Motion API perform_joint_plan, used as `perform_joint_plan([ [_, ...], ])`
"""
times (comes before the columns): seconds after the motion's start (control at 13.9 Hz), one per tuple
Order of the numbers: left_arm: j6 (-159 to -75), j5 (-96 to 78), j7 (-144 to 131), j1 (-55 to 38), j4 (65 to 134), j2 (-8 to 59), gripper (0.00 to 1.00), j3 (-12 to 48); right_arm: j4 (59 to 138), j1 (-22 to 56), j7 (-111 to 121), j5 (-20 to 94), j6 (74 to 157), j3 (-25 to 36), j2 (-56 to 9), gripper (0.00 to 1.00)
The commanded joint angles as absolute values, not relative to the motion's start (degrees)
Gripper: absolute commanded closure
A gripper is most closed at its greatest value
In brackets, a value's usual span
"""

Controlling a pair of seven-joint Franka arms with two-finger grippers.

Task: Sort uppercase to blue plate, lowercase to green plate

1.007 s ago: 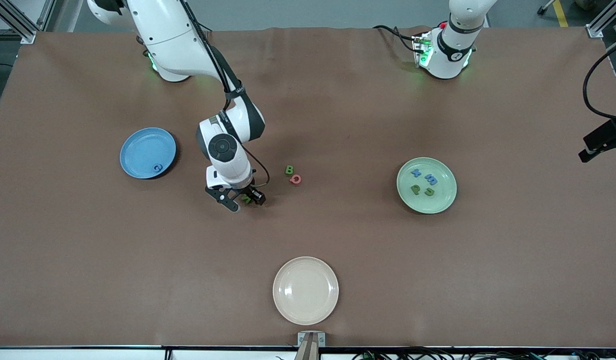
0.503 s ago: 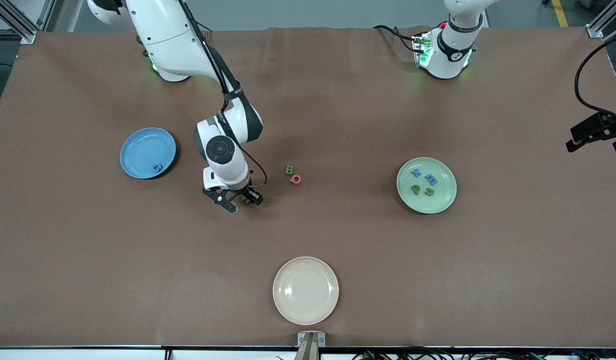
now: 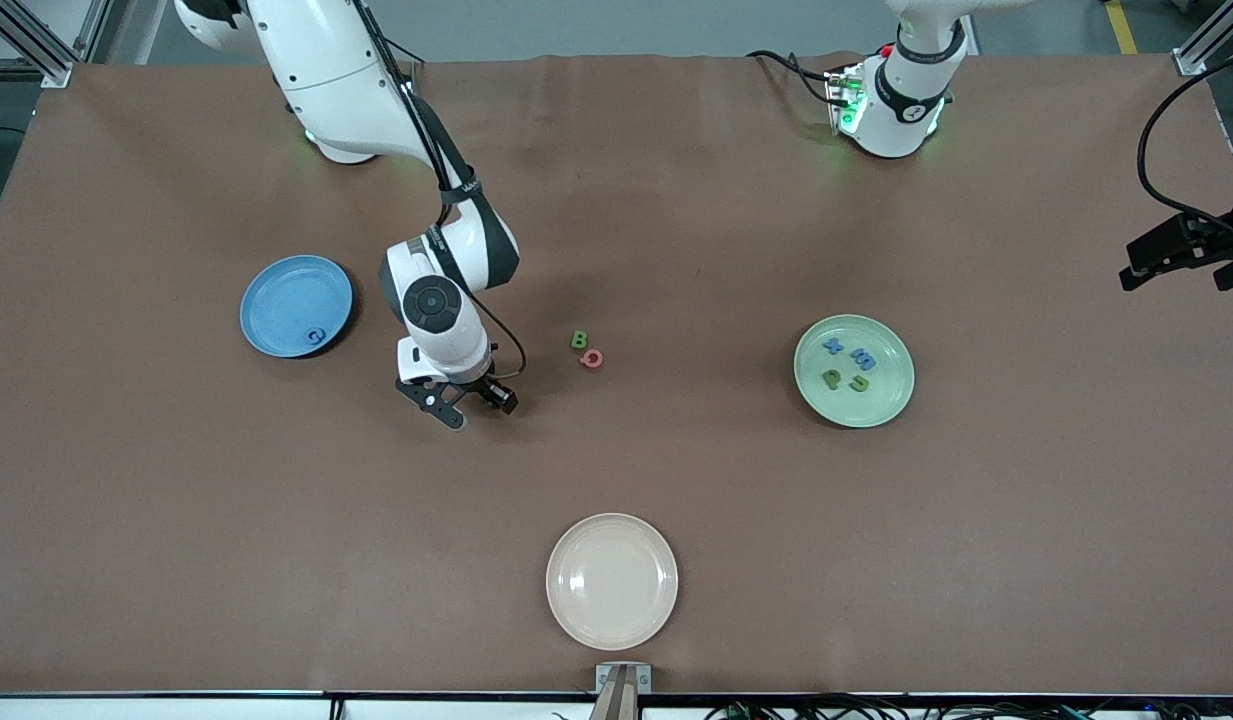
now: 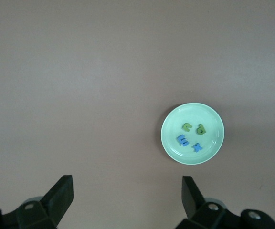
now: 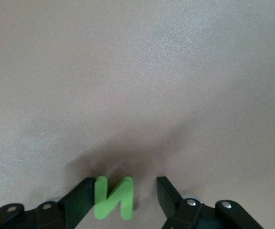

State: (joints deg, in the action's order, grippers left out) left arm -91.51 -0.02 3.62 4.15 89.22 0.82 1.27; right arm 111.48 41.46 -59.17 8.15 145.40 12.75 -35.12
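Note:
My right gripper (image 3: pixel 479 405) is low over the table between the blue plate (image 3: pixel 276 295) and the loose letters. Its fingers stand partly apart around the green N (image 5: pixel 112 198). One finger touches the N and a gap shows at the other. The blue plate holds a blue G (image 3: pixel 317 336). The green B (image 3: pixel 579 340) and pink-red Q (image 3: pixel 592 358) lie together on the table. The green plate (image 3: pixel 881 405) holds the blue x (image 3: pixel 833 346), blue m (image 3: pixel 862 357), green p (image 3: pixel 831 379) and green u (image 3: pixel 859 383). My left gripper (image 3: pixel 1186 250) is open, high above the table, and the green plate (image 4: pixel 214 119) shows below it.
A cream-white plate (image 3: pixel 612 580) sits near the table's front edge, nearer to the camera than the B and Q. Brown table surface lies between the plates.
My right gripper has shifted a little toward the blue plate, still around the N. My left gripper has drifted slightly inward over the table's end.

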Motion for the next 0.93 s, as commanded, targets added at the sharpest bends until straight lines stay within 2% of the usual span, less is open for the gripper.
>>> perform_joint_plan([
  [0.0, -91.32, 0.70, 4.75, 0.80, 92.11, -1.93, 0.00, -2.02, 113.29, 41.22, -58.36, 8.44, 145.63, 13.10, -35.07, 0.70],
  [0.22, -91.32, 0.70, 4.75, 0.70, 92.72, -2.20, 0.00, -2.02, 113.29, 41.22, -58.62, 8.44, 145.55, 13.10, -35.07, 0.95],
  [0.29, -91.41, 0.70, 4.75, 0.62, 93.25, -2.55, 0.00, -2.02, 113.29, 41.22, -58.71, 8.52, 145.46, 13.10, -34.98, 0.98],
  [0.43, -91.41, 0.70, 4.75, 0.62, 93.43, -2.64, 0.00, -2.02, 112.51, 41.13, -57.84, 8.44, 141.44, 13.18, -34.19, 1.00],
  [0.65, -91.41, 0.70, 4.66, -0.34, 93.43, -2.64, 0.00, -2.37, 109.43, 41.13, -54.16, 8.26, 129.94, 15.28, -31.82, 1.00],
  [0.86, -91.49, 0.70, 4.57, -3.24, 93.34, -2.64, 0.00, -5.35, 108.46, 41.13, -48.54, 4.77, 120.44, 17.92, -28.31, 1.00],
])
